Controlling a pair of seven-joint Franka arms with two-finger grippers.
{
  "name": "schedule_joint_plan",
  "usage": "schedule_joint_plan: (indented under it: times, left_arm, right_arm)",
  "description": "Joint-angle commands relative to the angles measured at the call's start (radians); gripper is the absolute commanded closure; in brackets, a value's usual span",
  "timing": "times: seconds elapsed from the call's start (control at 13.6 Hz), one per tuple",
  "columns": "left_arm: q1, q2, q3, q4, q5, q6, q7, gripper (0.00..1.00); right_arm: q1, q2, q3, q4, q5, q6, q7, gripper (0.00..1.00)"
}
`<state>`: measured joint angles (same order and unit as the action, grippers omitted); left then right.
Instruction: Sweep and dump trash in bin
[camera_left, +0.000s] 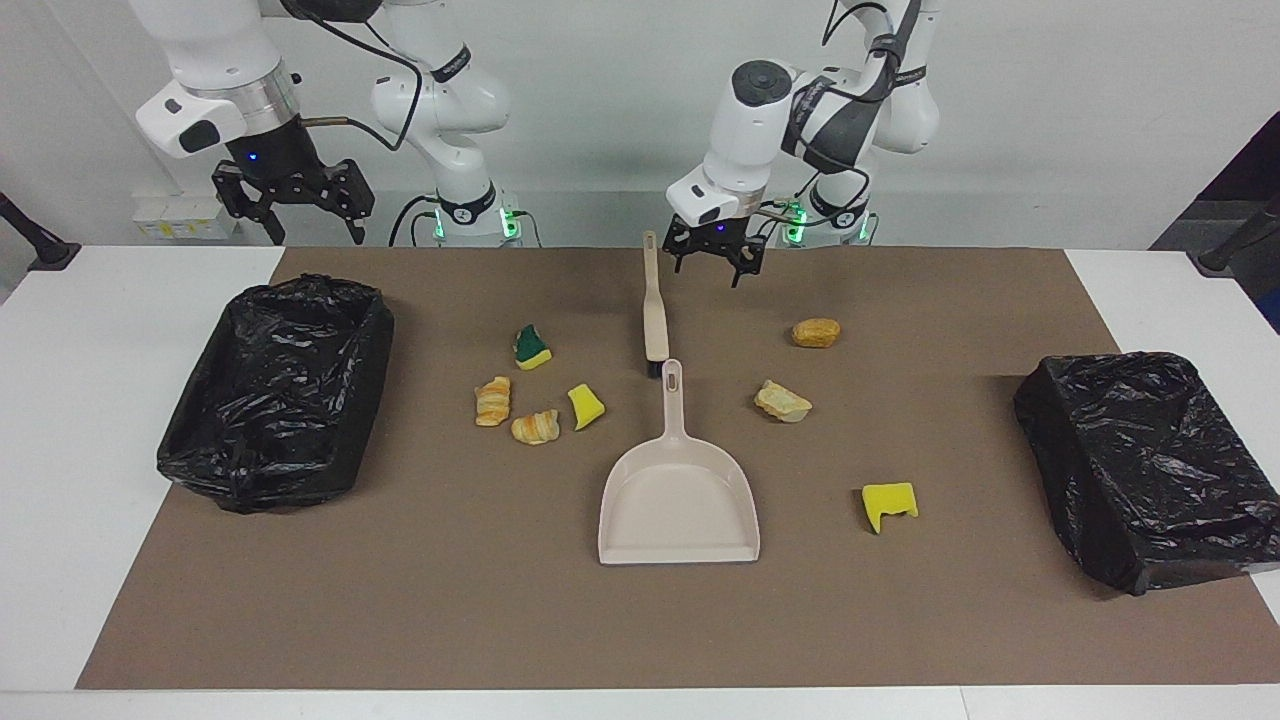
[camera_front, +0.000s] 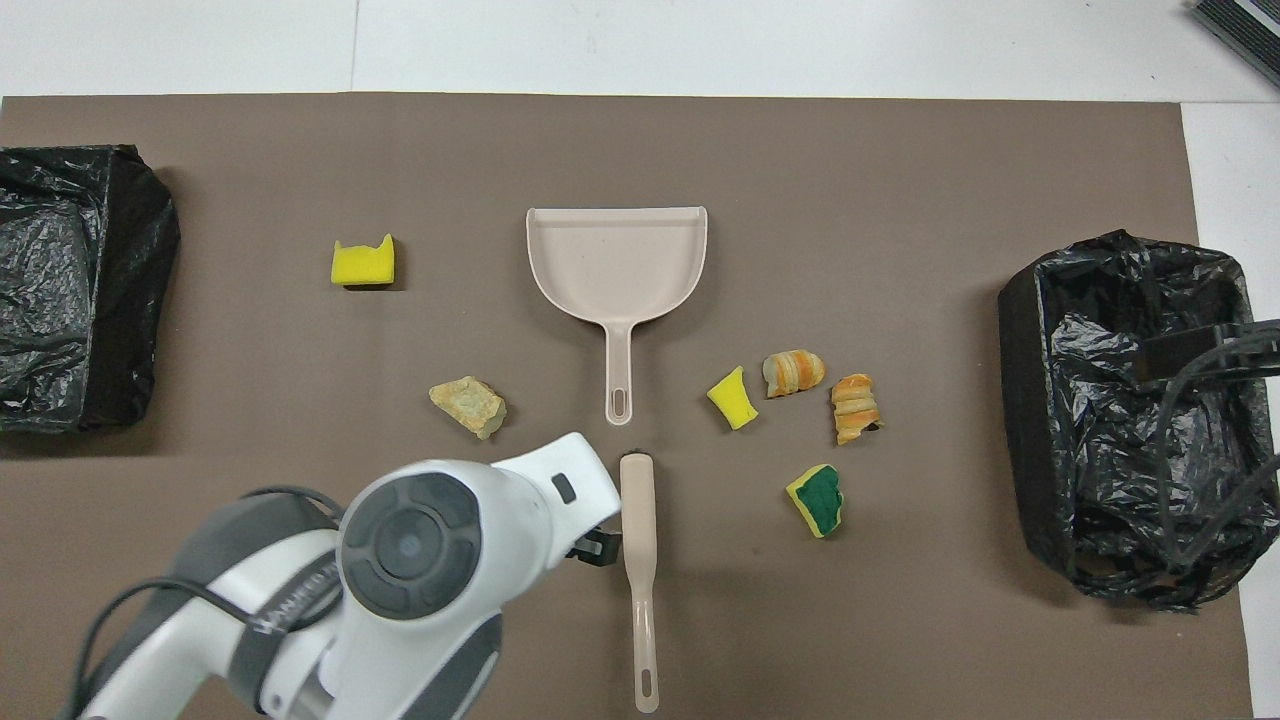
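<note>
At upper centre of the facing view, the left gripper (camera_left: 716, 267) hangs wide-fingered beside the brush (camera_left: 654, 312) handle; the right gripper (camera_left: 292, 205), upper left, waits spread wide; mid-frame, the trash (camera_left: 540, 388) lies scattered around the dustpan (camera_left: 678, 500).

My arms are glossy white with rounded grey caps at the joints, black cables looped along them, and small green lights at my bases. Each ends in a black gripper, the right one under a silver wrist ring.
</note>
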<state>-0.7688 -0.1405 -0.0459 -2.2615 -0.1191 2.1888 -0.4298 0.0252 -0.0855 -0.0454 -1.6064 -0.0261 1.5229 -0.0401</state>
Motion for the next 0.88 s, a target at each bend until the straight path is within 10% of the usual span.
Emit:
schedule_joint_plan:
  times: [0.0, 0.81]
  left_arm:
    - [-0.091, -0.028, 0.02, -0.111, -0.01, 0.121, -0.061, 0.0]
    - [-0.26, 0.048, 0.02, -0.171, -0.008, 0.249, -0.277, 0.0]
  right_arm:
    - [-0.004, -0.031, 0.002, -0.03, 0.014, -0.012, -0.026, 0.0]
    - [-0.004, -0.031, 0.002, -0.029, 0.014, -0.02, -0.021, 0.0]
